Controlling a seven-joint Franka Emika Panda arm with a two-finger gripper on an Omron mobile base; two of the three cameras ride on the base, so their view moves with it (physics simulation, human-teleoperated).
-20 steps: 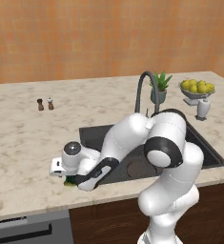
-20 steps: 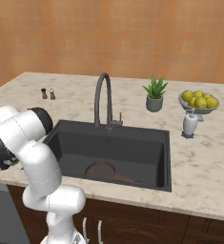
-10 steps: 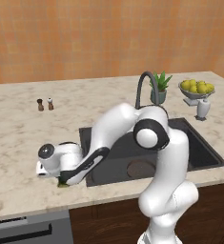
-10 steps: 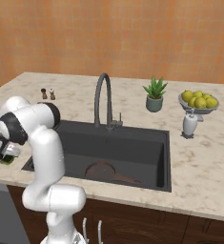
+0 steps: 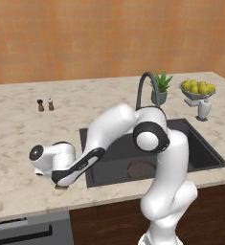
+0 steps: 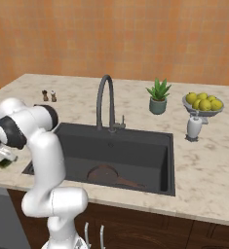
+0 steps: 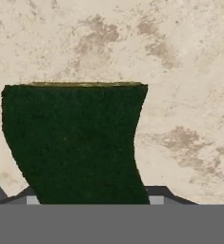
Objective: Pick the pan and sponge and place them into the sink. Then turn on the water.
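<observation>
Task status: the pan (image 6: 104,174) lies in the sink (image 6: 135,146), on the basin floor near the front wall, with its handle pointing toward the right side of the basin. That step reads as complete. The sponge (image 7: 75,143) is not yet in the sink, and no stream runs from the faucet (image 6: 105,99), so two steps appear to remain: moving the sponge into the basin and turning on the water.

Sponge location: it sits directly under the hand, between the finger tips, on the counter (image 5: 18,143) to the left of the sink and near the front edge. In the hand view its dark green face spreads across the space ahead of the fingers, with a thin yellow edge along the far side.

Arm pose: the arm is folded low and stretched out to the left, across the basin's left rim. The wrist is bent downward, so the gripper (image 5: 61,185) points at the counter.

Hand state: the finger tips are seen flanking the sponge, but whether they are clamped on it or merely stand beside it cannot be told.
</observation>
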